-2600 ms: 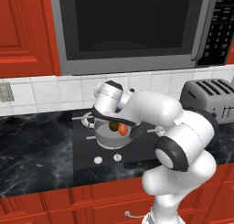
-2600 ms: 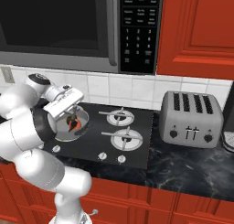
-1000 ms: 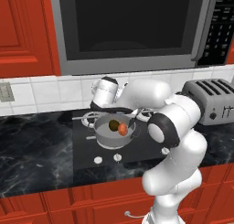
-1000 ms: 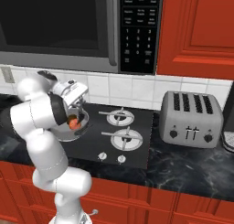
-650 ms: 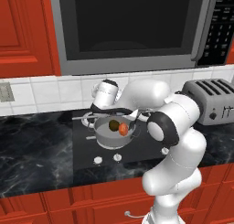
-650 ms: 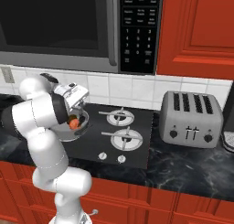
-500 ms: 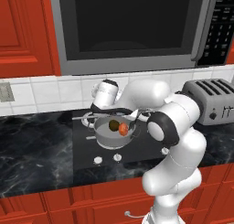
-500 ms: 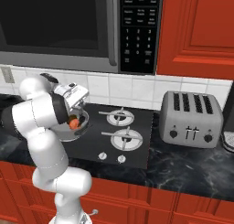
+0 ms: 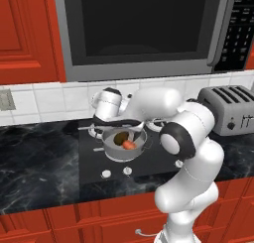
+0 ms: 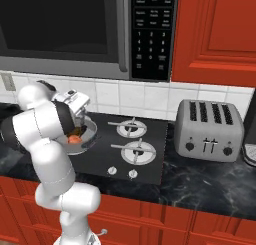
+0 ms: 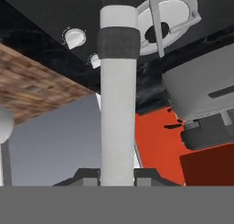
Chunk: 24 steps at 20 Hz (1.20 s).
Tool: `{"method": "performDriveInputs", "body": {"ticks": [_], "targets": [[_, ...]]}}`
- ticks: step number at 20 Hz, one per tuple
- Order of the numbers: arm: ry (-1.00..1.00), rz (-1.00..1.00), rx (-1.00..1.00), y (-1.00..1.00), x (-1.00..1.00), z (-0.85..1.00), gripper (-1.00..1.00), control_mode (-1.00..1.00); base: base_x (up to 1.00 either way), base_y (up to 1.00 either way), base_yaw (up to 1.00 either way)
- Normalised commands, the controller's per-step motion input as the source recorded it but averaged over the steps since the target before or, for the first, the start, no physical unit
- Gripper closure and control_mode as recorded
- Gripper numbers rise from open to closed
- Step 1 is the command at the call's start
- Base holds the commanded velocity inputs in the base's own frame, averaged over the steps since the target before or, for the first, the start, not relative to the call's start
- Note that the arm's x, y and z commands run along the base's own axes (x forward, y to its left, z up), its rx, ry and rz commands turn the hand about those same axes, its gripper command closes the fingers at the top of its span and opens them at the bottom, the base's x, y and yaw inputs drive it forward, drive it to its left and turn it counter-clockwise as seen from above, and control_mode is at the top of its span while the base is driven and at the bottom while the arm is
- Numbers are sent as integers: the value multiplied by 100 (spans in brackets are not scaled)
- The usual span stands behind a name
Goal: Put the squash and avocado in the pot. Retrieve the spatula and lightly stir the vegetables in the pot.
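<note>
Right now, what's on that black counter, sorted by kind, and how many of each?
Pots: 1, the pot on the stove
Vegetables in it: 2, the squash and the avocado
Spatulas: 1, the spatula held in the tool
Toasters: 1, the toaster
Total: 5

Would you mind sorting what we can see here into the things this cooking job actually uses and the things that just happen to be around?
Part of the job:
- pot
- squash
- avocado
- spatula, held in the shut gripper

Just lying about:
- toaster
- microwave
- stove knobs
</note>
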Motion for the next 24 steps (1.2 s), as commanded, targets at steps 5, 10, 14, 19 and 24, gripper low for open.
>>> {"method": "performDriveInputs", "body": {"ticks": [5, 10, 14, 19, 24], "targets": [[-1, 22, 0, 20, 0, 0, 100, -100, 0, 0, 0], [-9, 8, 1, -2, 5, 7, 100, -100, 0, 0, 0], [-13, 0, 10, -1, 29, 2, 100, -100, 0, 0, 0], [-4, 0, 11, 0, 15, 10, 100, -100, 0, 0, 0], [8, 0, 1, 5, 40, -12, 100, -100, 0, 0, 0]]}}
